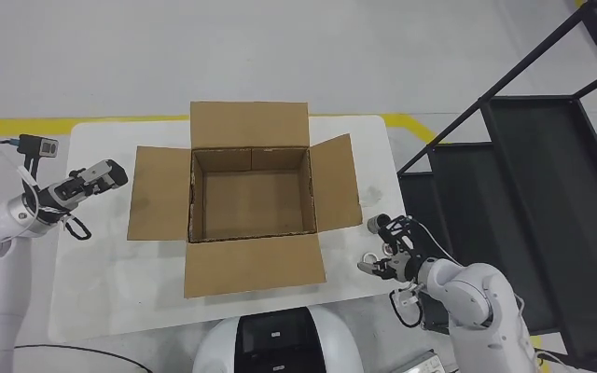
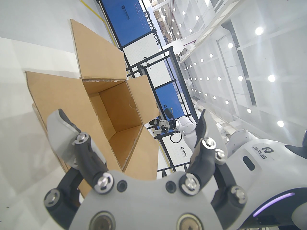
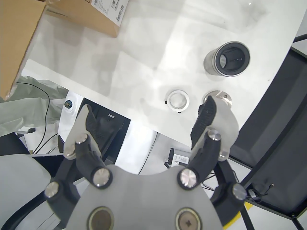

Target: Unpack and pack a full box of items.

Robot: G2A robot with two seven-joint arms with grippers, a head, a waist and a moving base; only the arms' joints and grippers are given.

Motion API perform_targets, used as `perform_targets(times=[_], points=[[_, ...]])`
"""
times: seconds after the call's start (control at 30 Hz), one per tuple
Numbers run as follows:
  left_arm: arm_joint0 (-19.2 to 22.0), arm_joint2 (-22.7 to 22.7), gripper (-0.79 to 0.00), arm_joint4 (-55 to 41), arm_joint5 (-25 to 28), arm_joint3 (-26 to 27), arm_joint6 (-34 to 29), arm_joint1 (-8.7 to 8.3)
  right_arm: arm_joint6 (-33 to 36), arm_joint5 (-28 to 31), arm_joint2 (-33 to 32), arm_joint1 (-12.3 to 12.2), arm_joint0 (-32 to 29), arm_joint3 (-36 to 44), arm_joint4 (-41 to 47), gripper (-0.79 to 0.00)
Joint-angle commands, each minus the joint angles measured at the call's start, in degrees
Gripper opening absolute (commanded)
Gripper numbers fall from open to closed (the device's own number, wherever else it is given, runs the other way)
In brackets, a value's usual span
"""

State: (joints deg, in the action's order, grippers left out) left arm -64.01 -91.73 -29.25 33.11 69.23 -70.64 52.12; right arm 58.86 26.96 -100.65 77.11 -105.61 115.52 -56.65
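Cardboard box flaps spread, left gripper and right gripper fingers apart, empty, cylinder by table edge

Lighting is bright and even throughout. Rows of round ceiling lamps in the left wrist view burn out to white discs. They are the visible source and sit overhead.

In the top view the white table reads nearly uniform, with no hard shadows. The open box shows only a soft darker band along its inner wall at 9 o'clock and faint grey shading along its flap edges. The dark steps at 3 o'clock show little detail.

In the right wrist view the table has a mild sheen, with pale, overlapping shadows beside the metal cylinder, whose rim catches a highlight. Both wrist views bend straight lines toward their edges, in the manner of a wide-angle lens.
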Motion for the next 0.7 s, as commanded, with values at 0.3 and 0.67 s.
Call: perform_targets(times=[0.3, 0.67], points=[[0.0, 0.0, 0.000, 0.0, 0.0, 0.0, 0.0, 0.00, -7.0, -1.4, 5.4, -0.7, 5.1, -14.9, -6.6, -0.271], [0.0, 0.0, 0.000, 0.0, 0.0, 0.0, 0.0, 0.00, -7.9, -6.8, 4.4, -1.4, 7.4, -19.5, -5.4, -0.425]])
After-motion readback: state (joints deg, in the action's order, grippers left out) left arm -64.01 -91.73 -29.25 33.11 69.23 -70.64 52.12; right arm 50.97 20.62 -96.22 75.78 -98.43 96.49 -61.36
